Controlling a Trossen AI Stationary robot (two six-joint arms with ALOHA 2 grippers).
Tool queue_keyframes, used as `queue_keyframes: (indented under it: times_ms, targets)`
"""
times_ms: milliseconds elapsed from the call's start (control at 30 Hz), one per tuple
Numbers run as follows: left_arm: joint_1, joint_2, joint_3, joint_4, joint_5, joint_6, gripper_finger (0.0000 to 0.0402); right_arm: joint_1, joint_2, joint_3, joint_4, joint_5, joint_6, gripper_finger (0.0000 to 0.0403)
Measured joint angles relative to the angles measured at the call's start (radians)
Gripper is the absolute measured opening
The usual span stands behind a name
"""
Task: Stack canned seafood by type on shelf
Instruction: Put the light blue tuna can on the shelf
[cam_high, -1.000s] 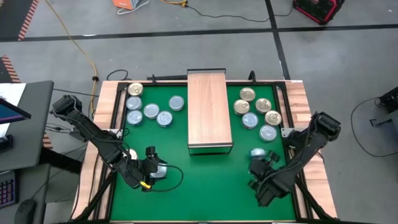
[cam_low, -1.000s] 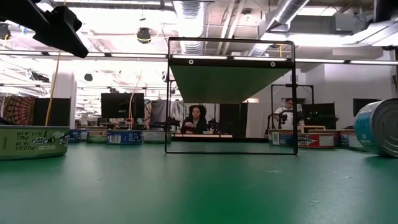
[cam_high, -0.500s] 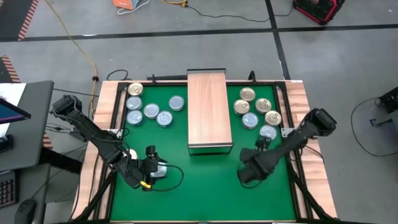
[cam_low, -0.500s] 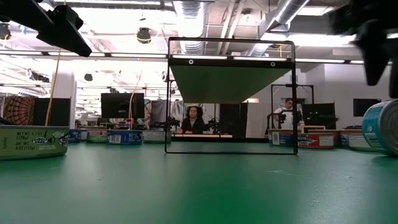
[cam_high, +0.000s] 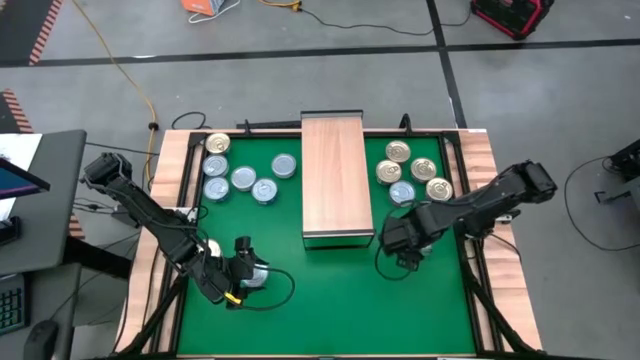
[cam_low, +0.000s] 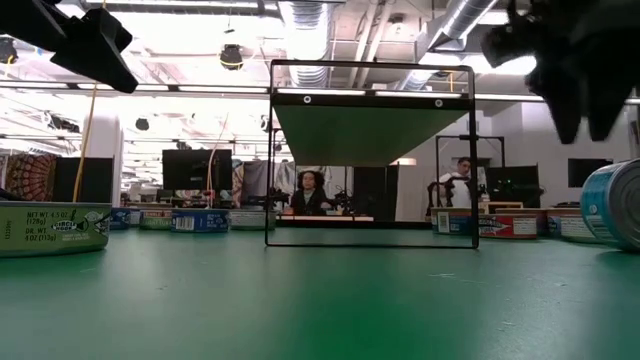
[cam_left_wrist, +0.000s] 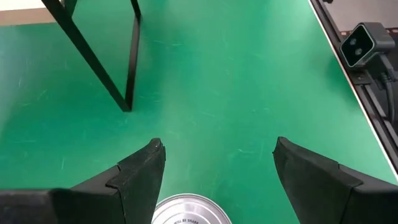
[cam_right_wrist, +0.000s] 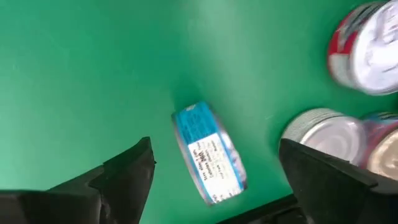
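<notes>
Left gripper (cam_high: 243, 274) hovers well above the green mat (cam_high: 320, 300) near its front left part, fingers part open over a silver-topped tin (cam_left_wrist: 189, 211) that lies on the mat below them; in the left wrist view the tin's round top shows in the gap between the two dark fingers (cam_left_wrist: 140, 177), and the pads do not touch its sides. Behind this gripper, toward the far left corner of the mat, lies a group of tins (cam_high: 240, 175): one gold-topped, the others blue-silver, all flat on the mat and well apart from the gripper. Between the two arms stands the shelf (cam_high: 337, 180), a long light-wood block on a thin black frame, its plank top bare; in the low view its black legs (cam_low: 268, 160) rise from the mat. Right gripper (cam_high: 400, 240) hovers just beside the shelf's near right corner, its fingers spread wide with nothing gripped. In the right wrist view a blue-labelled tin (cam_right_wrist: 208, 162) lies on its side on the mat, ahead of the gap between the fingers (cam_right_wrist: 127, 168) and clear of both. Beyond the right gripper, toward the far right of the mat, another group of tins (cam_high: 415, 170) lies flat, gold and blue-silver tops close together, the nearest just beside the arm.
</notes>
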Motion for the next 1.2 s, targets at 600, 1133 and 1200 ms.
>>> queue_keyframes:
  times_ms: [600, 1133, 1200]
  targets:
    - [0.0, 0.0, 0.0, 0.002, 0.044, 0.015, 0.0288, 0.205, -0.18, -0.354, 0.218, 0.04, 0.17, 0.0364]
    - [0.0, 0.0, 0.0, 0.098, 0.023, 0.199, 0.0288, 0.212, -0.184, -0.357, 0.271, 0.06, 0.198, 0.0162]
    - [0.0, 0.0, 0.0, 0.1, 0.022, 0.199, 0.0288, 0.207, -0.2, -0.357, 0.263, 0.06, 0.198, 0.0162]
